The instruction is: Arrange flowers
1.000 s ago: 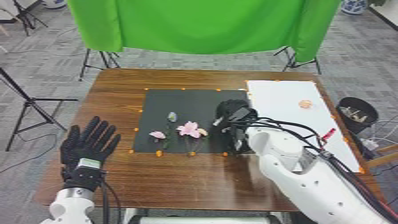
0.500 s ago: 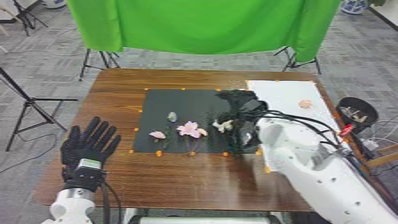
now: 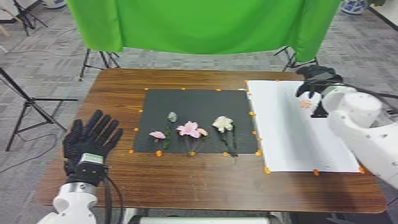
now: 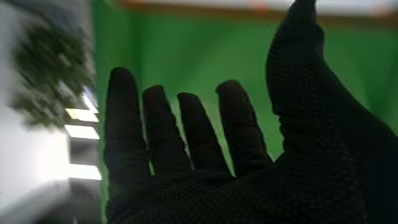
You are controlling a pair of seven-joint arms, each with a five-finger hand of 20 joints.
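The right hand (image 3: 321,76) was wide open at the table's (image 3: 191,185) one o'clock — near the peach flower (image 3: 306,104). The left hand (image 3: 86,145) was spread at nine. On the black sheet (image 3: 182,102), the white flower (image 3: 223,122) lay toward three, the pink flower (image 3: 188,129) toward seven.

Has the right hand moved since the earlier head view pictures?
Yes. The right hand has moved right and forward, from the black mat's right edge to the white sheet's far right corner.
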